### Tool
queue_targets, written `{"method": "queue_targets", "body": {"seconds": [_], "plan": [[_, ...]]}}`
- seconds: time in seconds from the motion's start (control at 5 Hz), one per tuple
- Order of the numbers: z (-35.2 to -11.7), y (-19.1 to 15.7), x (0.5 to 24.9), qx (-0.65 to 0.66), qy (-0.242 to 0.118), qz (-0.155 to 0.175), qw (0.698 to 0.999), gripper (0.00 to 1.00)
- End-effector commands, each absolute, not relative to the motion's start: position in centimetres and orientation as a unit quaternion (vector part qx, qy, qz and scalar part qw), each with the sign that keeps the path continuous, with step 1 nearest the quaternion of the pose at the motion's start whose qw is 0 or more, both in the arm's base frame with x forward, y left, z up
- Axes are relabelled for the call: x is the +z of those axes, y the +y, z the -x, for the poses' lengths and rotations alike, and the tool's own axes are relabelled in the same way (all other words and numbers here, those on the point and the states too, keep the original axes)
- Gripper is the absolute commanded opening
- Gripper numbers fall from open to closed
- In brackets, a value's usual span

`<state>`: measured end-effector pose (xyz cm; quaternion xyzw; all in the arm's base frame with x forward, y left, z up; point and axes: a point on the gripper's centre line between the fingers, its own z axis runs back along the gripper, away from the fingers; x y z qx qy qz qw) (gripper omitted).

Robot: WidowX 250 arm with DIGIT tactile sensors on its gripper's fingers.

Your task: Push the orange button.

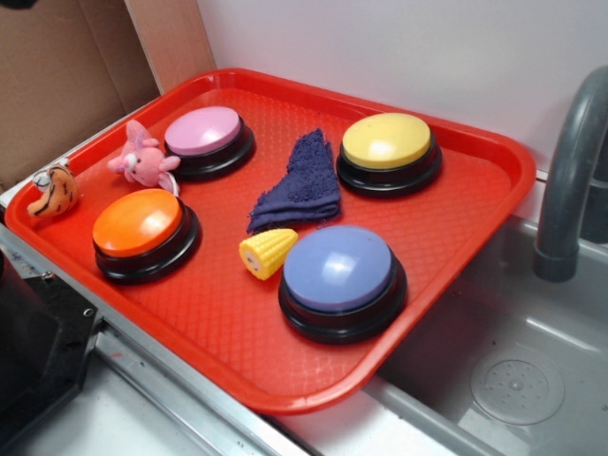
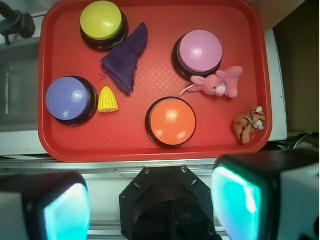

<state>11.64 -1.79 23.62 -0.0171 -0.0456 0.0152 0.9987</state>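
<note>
The orange button [image 1: 138, 224] sits on a black round base at the front left of the red tray [image 1: 456, 237]. In the wrist view it [image 2: 172, 121] lies near the tray's near edge [image 2: 150, 150]. My gripper [image 2: 155, 205] is open and empty, high above the counter in front of the tray, well short of the button. Its two fingers [image 2: 67, 212] with teal pads frame the bottom of the wrist view. The gripper does not show in the exterior view.
On the tray are a pink button [image 1: 202, 132], yellow button [image 1: 387, 142], blue-purple button [image 1: 338, 270], folded purple cloth [image 1: 304, 180], toy corn [image 1: 268, 252], pink plush [image 1: 141, 161] and tiger plush [image 1: 53, 190]. A sink [image 1: 513, 370] and grey faucet [image 1: 570, 161] lie right. The robot's black base [image 2: 167, 200] is below.
</note>
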Motion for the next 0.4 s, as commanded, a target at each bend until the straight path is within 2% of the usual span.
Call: {"method": "queue_targets", "body": {"seconds": [0.0, 0.2], "plan": [[-11.6, -1.8, 23.6, 0.015, -0.046, 0.017, 0.999, 1.0], [-12.2, 0.0, 18.6, -0.003, -0.042, 0.006, 0.999, 1.0]]}}
